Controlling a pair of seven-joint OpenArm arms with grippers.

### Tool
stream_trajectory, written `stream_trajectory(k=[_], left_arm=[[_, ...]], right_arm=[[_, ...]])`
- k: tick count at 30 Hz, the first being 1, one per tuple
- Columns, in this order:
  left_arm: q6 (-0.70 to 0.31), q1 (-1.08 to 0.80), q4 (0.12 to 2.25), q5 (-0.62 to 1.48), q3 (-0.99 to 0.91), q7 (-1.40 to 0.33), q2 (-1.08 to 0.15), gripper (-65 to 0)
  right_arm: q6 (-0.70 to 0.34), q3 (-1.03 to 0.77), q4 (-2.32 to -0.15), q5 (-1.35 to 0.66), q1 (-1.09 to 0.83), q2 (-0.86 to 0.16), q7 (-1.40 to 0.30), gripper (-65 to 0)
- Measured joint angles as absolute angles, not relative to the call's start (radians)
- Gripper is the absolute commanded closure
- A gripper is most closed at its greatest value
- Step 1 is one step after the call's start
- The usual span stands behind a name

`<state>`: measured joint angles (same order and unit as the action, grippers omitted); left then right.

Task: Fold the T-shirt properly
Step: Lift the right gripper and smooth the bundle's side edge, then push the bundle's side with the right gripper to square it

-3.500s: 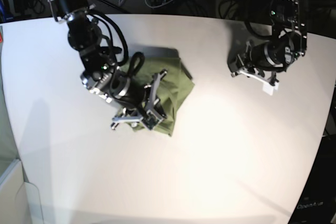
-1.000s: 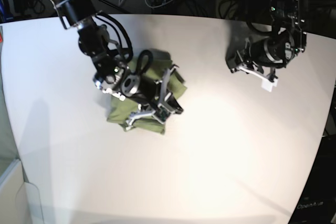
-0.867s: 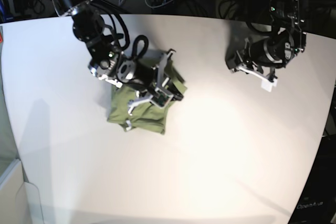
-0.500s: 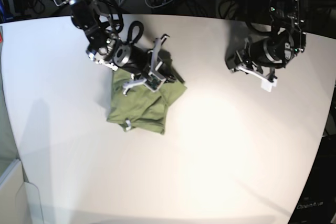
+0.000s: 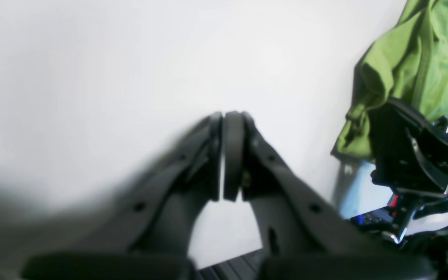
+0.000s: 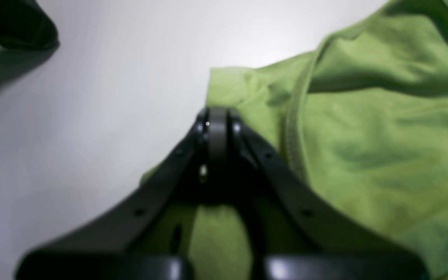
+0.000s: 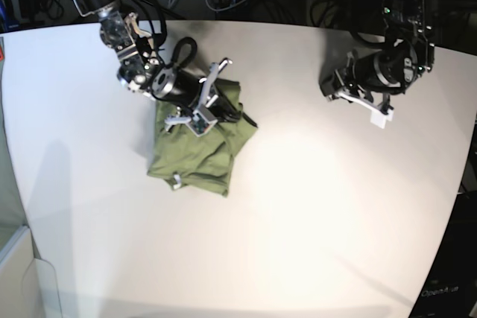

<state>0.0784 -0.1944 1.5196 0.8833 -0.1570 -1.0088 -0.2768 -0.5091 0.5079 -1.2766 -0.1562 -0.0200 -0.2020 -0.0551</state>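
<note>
Risk lies under the right gripper (image 6: 217, 116): its jaws are pressed together, holding nothing, directly above the T-shirt (image 7: 195, 150), so a low sweep could drag the folds open.

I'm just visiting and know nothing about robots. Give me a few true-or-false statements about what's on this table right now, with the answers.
1. The T-shirt lies spread out flat with both sleeves out. False: it is bunched into a compact folded bundle.
2. The left gripper is shut and holds nothing. True.
3. The left gripper rests on the T-shirt. False: it is over bare white table, well apart from the cloth.
4. The right gripper is shut, at the edge of the T-shirt. True.
5. Two pieces of cloth lie on the table. False: only the one green T-shirt is there.
</note>
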Motion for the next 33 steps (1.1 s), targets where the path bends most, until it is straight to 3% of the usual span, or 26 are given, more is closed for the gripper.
stream_trajectory(k=[8,17,27,33], left_arm=[[0.078,-0.194,1.518,0.885,-0.156,-1.007,-0.277,-1.6],[0.078,-0.194,1.516,0.889,-0.155,-1.007,-0.277,-1.6],[0.078,-0.194,1.516,0.888,-0.155,-1.006,-0.277,-1.6],[0.075,-0.194,1.516,0.888,-0.155,-1.007,-0.277,-1.6]], right_arm=[[-0.503,0.514,-1.43,-0.122,-0.073,-0.261,-0.13,0.0],[-0.501,0.505,-1.75,-0.121,-0.131,-0.313,-0.22,0.0],[-0.501,0.311,-1.607,-0.126,0.012,-0.31,-0.263,0.0],[-0.513,0.291,-1.485,-0.131,0.047,-0.31,-0.257,0.0]])
